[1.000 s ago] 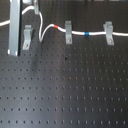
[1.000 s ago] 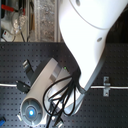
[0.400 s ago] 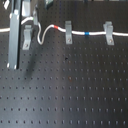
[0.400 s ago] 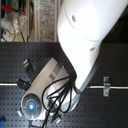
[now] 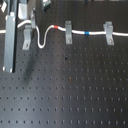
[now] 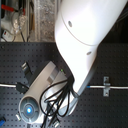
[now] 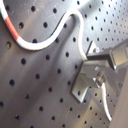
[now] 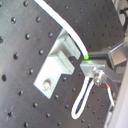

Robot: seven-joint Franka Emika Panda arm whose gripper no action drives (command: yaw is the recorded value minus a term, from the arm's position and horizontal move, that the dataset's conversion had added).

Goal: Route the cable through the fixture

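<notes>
The white cable (image 5: 80, 33) runs across the board through two of the three grey clips. The left fixture (image 5: 27, 36) has the cable at its top. The cable then loops down (image 5: 42, 45) and rises to the red band (image 5: 57, 26). It passes the middle clip (image 5: 67, 33), the blue band (image 5: 87, 33) and the right clip (image 5: 108, 32). In both wrist views my gripper (image 8: 93, 64) sits right beside the left fixture (image 8: 56, 61), and its jaws look shut on the cable (image 8: 65, 27). The red band (image 7: 11, 27) and the loop also show in the first wrist view.
A tall grey part of my hand (image 5: 9, 45) hangs at the first exterior view's left, to the left of the left fixture. In the second exterior view the white arm (image 6: 87, 40) hides most of the board. One clip (image 6: 106, 86) with cable shows at the second exterior view's right.
The grey hand part has come lower in the first exterior view. The arm has shifted slightly in the second exterior view. The cable's loop has come lower, and its red and blue bands stay about where they were.
</notes>
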